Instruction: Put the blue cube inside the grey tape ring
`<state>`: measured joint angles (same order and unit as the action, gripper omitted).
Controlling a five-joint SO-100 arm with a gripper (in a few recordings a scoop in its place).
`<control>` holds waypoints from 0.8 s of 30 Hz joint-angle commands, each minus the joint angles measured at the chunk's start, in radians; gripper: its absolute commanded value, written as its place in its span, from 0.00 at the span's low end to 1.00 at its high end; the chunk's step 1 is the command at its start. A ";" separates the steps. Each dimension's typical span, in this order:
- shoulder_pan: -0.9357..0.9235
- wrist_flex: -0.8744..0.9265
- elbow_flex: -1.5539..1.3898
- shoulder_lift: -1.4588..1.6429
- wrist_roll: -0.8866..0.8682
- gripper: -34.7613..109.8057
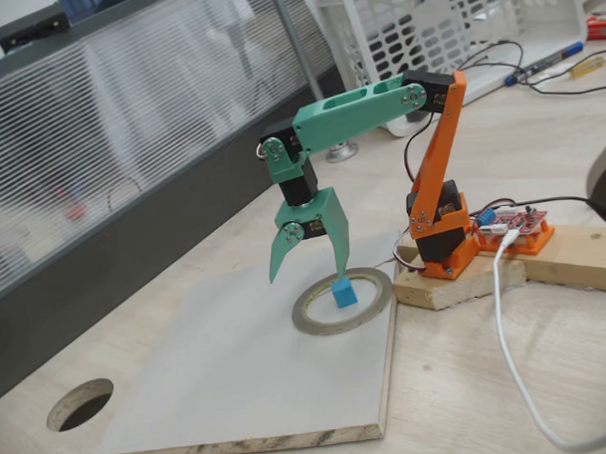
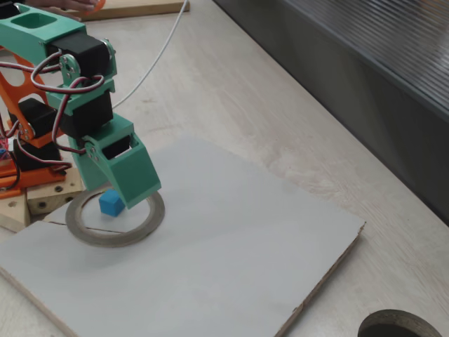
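The blue cube [image 1: 344, 292] [image 2: 110, 203] rests on the board inside the grey tape ring [image 1: 316, 324] [image 2: 119, 239], near the ring's middle. My green gripper [image 1: 310, 277] [image 2: 130, 200] hangs open just above the ring, pointing down. In a fixed view one fingertip [image 1: 343, 273] stands right over the cube's top, and I cannot tell whether it touches. The other finger [image 1: 277, 266] is spread wide to the left, over the board outside the ring. Nothing is held between the jaws.
The ring lies on a white board [image 1: 229, 379] [image 2: 231, 260] on the wooden table. A round hole [image 1: 80, 404] [image 2: 400, 326] is cut in the tabletop beyond the board's corner. The arm's orange base [image 1: 443, 232] sits on wooden blocks with a white cable [image 1: 517, 369].
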<state>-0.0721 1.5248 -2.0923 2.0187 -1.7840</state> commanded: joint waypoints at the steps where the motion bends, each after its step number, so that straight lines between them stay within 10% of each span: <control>1: -0.028 0.009 0.002 0.025 -0.012 0.74; 12: -0.160 0.025 0.241 -0.127 -0.012 0.71; 24: -0.161 0.025 0.351 -0.140 -0.021 0.26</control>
<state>-0.2178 1.5278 -1.7641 1.8546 -1.7886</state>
